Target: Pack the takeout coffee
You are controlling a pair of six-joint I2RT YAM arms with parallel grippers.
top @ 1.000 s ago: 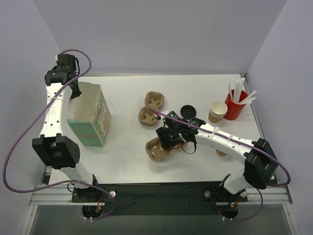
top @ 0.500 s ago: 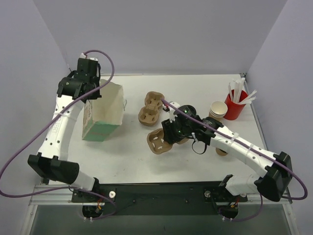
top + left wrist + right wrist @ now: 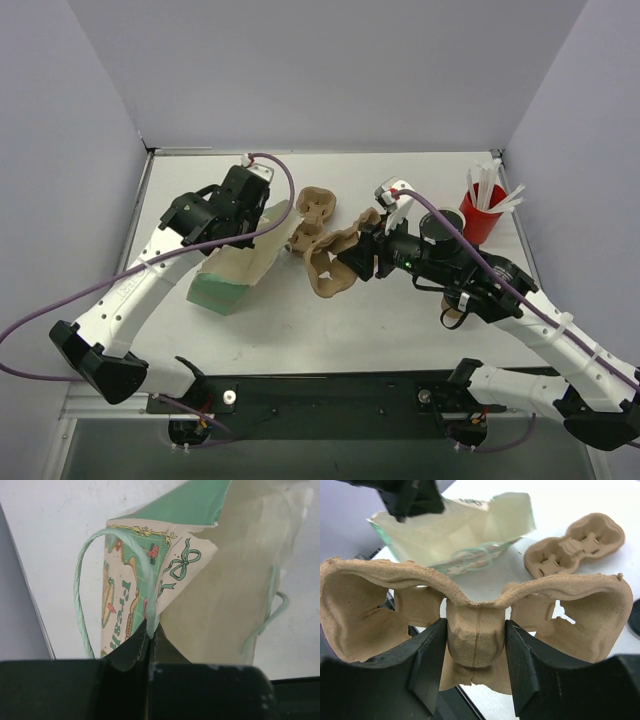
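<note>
My right gripper (image 3: 362, 258) is shut on the middle post of a moulded brown pulp carrier (image 3: 335, 268) and holds it tilted above the table; the right wrist view shows the jaws (image 3: 476, 630) on either side of the post (image 3: 476, 645). My left gripper (image 3: 256, 203) is shut on the green handle (image 3: 149, 610) of a green-and-cream paper bag (image 3: 238, 265), which leans with its mouth toward the carrier. One brown kraft cup (image 3: 455, 316) peeks out from under my right arm, mostly hidden.
A second pulp carrier (image 3: 313, 213) lies behind the held one and also shows in the right wrist view (image 3: 575, 545). A red cup of white sticks (image 3: 482, 208) stands at the back right. The bag (image 3: 455, 532) lies ahead of the right wrist.
My left arm swung right, dragging and tipping the bag toward the centre. My right gripper lifted the carrier off the table and carried it back toward the bag's mouth.
</note>
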